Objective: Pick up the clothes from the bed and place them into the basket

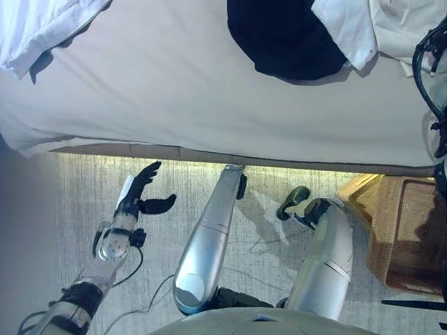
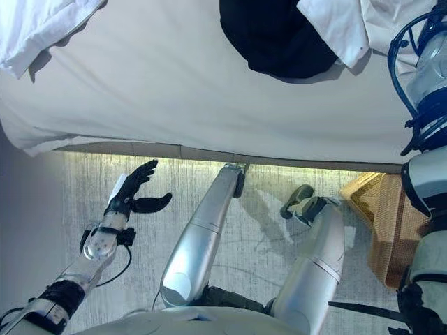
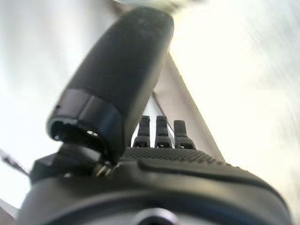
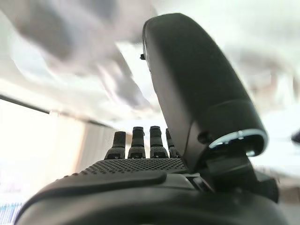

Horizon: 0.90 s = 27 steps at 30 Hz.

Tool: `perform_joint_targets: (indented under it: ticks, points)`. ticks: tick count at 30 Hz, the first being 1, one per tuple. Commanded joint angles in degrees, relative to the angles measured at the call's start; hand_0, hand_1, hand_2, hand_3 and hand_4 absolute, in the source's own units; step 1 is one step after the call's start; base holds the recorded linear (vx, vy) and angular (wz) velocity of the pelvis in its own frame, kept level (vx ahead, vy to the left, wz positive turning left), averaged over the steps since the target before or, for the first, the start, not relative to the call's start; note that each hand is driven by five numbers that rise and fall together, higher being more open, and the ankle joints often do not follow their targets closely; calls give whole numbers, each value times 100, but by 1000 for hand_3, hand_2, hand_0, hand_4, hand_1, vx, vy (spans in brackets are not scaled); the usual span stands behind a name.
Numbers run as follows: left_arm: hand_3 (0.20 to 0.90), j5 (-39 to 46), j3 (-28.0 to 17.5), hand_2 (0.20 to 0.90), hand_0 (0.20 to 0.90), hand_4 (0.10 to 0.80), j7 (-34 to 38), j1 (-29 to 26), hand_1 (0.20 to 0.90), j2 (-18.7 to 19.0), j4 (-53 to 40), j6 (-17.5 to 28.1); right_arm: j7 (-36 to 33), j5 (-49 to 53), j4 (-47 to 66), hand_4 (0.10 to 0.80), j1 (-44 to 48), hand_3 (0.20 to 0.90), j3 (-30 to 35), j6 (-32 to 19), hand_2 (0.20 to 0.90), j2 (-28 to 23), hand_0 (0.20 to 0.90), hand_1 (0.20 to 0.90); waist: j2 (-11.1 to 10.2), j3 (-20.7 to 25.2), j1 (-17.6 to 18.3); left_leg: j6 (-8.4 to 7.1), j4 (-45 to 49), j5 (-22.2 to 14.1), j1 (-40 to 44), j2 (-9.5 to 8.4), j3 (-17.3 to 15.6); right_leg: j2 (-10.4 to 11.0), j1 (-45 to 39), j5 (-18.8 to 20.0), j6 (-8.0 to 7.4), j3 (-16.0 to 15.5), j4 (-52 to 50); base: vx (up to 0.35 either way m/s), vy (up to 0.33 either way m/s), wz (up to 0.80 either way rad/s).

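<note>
1. here, in the left eye view, a black garment (image 1: 283,35) and white clothes (image 1: 377,28) lie on the bed (image 1: 174,91); the basket (image 1: 405,234) stands on the floor to the right.
2. right eye view: the left hand (image 2: 133,192) hovers low over the floor, empty.
3. left wrist view: its fingers (image 3: 159,133) are straight and spread.
4. right wrist view: the right hand (image 4: 154,183) holds nothing, fingers straight; best to reach onto the black garment and gather a full bunch.

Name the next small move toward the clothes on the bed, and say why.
Probably reach the right robot hand, open and empty, toward the black garment on the bed; it lies on the side of the basket. The left robot hand hangs open over the floor.
</note>
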State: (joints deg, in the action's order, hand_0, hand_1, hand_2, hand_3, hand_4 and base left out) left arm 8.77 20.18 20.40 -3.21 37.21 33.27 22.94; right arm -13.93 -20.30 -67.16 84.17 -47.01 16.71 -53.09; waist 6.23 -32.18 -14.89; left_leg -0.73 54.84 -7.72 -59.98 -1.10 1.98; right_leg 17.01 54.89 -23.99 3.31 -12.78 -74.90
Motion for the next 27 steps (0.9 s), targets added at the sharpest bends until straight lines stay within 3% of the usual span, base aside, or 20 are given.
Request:
perform_joint_targets:
  ticks: [1,4,6,14,15,16,17,21,27]
  points:
    - [900,-125,-793,900,900,800,737,-94,900,435,-372,261,-37,395,350,800,755,900,-514,-142,900,-476,900,900,192,239,22,382,771,-731,178,-44,-477,-177,36,133,109,-321,320,-19,-69,21]
    - [900,-83,-962,900,900,800,648,-197,900,735,-810,346,161,749,298,800,686,900,-460,-143,900,-505,900,900,162,239,-15,378,993,-810,44,-78,-448,-142,127,122,90,-343,180,-21,-91,-8]
    - [900,-52,-1093,900,900,800,320,-284,900,937,-1225,662,548,1111,106,800,684,900,-372,-375,900,-480,900,900,149,239,-38,375,1135,-861,-19,-88,-443,-127,166,125,86,-380,95,-13,-57,18]
    - [900,-70,-1157,900,900,800,384,-1031,900,1541,-2740,805,797,1536,-125,800,376,900,-102,-621,900,-438,900,900,104,239,-8,343,1474,-895,12,-97,-445,-65,62,132,52,-418,-127,34,-32,-1]
    - [900,-17,-1186,900,900,800,344,-1125,900,1619,-2901,801,824,1600,-135,731,359,831,-69,-637,841,-438,841,841,85,239,-6,344,1525,-901,33,-97,-439,-53,26,138,49,-435,-150,72,-50,-1]
    - [900,46,-1216,900,900,800,309,-1232,900,1692,-3065,874,891,1656,-161,136,355,236,-36,-681,331,-436,331,331,56,239,-7,340,1594,-909,53,-96,-433,-47,-8,144,47,-451,-190,86,-43,0]
    - [900,103,-1271,900,900,800,240,-1263,900,1695,-3216,940,947,1670,-186,100,327,200,-3,-755,300,-446,300,300,35,239,-10,342,1631,-918,88,-85,-438,-43,-47,140,50,-455,-213,78,-29,-1]
    - [900,-200,-1308,900,900,800,180,-1343,900,1749,-3501,1140,1068,1709,-212,100,219,200,89,-917,300,-491,300,300,-32,239,5,305,1757,-943,253,-38,-440,-15,-216,116,33,-439,-324,73,-18,-3]
    - [900,-153,-1182,900,900,800,204,-1572,900,1804,-3593,951,1228,1601,-239,100,36,200,192,-1080,300,-482,300,300,-119,243,75,280,1740,-939,571,39,-449,-39,-490,117,-4,-391,-301,45,11,0]
